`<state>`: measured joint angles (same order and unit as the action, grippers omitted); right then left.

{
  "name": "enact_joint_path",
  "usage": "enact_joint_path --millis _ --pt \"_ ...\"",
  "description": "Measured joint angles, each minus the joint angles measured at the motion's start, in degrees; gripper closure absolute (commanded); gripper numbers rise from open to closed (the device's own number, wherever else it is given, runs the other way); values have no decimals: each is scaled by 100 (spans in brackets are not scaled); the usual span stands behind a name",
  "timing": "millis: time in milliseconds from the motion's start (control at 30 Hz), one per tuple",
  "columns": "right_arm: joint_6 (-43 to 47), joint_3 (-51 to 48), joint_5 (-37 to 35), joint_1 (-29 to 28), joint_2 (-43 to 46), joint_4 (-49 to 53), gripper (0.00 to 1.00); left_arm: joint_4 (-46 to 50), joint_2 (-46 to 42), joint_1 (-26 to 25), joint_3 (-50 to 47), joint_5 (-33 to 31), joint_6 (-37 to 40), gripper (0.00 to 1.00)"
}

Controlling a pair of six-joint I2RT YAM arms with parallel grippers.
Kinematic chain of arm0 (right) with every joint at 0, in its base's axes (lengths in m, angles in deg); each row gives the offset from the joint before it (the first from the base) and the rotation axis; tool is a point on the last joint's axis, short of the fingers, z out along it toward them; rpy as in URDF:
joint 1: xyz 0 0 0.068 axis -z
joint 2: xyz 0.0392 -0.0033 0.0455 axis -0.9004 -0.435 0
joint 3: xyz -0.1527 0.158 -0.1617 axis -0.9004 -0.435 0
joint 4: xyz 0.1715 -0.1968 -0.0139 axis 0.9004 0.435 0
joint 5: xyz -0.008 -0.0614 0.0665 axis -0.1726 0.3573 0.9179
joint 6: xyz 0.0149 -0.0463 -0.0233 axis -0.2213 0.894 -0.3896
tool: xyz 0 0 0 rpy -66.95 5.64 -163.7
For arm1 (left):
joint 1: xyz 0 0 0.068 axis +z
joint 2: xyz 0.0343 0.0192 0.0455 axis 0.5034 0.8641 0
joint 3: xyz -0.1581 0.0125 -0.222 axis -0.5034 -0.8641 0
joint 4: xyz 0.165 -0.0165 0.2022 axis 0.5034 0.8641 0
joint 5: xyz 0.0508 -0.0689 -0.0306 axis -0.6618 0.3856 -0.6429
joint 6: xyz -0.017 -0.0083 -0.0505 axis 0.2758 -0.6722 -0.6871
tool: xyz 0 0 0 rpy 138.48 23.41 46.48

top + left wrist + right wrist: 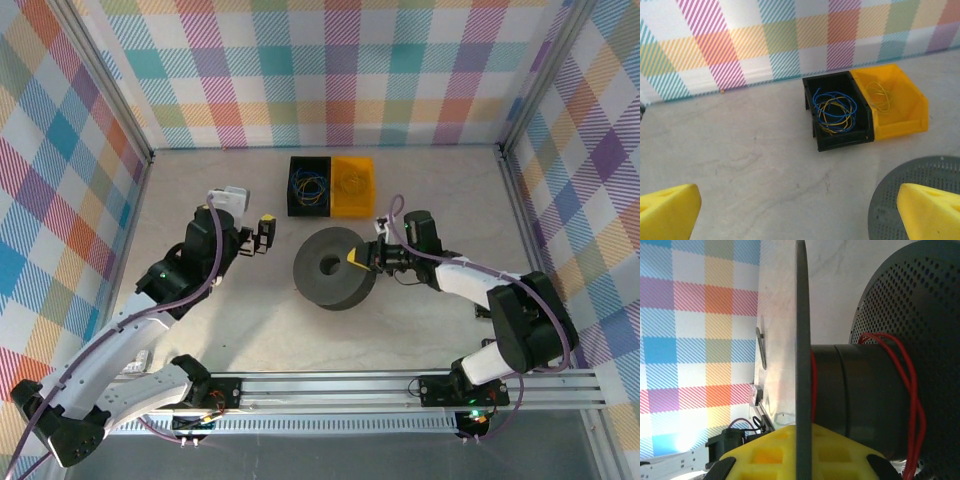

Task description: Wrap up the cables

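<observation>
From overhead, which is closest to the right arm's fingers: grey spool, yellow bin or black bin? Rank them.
1. Grey spool, rim pinched by the right fingers.
2. Yellow bin, directly behind.
3. Black bin, behind and leftward.

Bright even light, soft shadows, near fingers (670, 210) blurred

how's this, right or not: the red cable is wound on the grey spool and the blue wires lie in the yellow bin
Not quite. The blue wires lie in the black bin, tangled with yellow ones, as the left wrist view shows; the yellow bin is beside it. The red cable is indeed wound on the grey spool.
</observation>
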<state>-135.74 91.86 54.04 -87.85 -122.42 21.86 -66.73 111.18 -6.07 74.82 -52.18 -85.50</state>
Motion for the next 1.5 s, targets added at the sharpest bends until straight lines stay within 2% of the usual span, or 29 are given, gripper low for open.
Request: enact_joint_path --millis 200,367,533,600,700,767,867,1100,1233,1367,1500 --pt "-85 -317 26 -284 -348 -957 100 120 170 315 -44 22 -656 0" --pt "-175 -444 114 -280 -688 -1456 93 315 256 577 -188 96 -1045 0" --pt "-90 -483 -4 -308 -728 -1440 83 442 238 612 -339 160 -1222 0" --pt "33 -485 -160 -308 -728 -1268 73 476 221 625 -350 195 -1259 0" --pt "330 -496 -525 -313 -734 -787 54 479 192 686 -374 216 -1316 0" --pt "525 -494 -713 -308 -728 -452 28 476 181 754 -422 247 -1351 0" --pt "844 -426 -922 -328 -647 92 2 474 175 883 -505 304 -1412 0" --pt "1665 205 -1530 -330 393 1982 1 363 197 1331 -654 713 -1453 0" --pt "2315 640 -2092 -85 1401 3119 1 -15 306 1882 -800 1172 -1449 0" --pt "3130 831 -2616 426 2533 3480 1 -568 612 2651 -1003 1545 -1447 0" --pt "3967 782 -3265 710 3097 3346 1 -1233 911 3016 -1379 1493 -1338 0"
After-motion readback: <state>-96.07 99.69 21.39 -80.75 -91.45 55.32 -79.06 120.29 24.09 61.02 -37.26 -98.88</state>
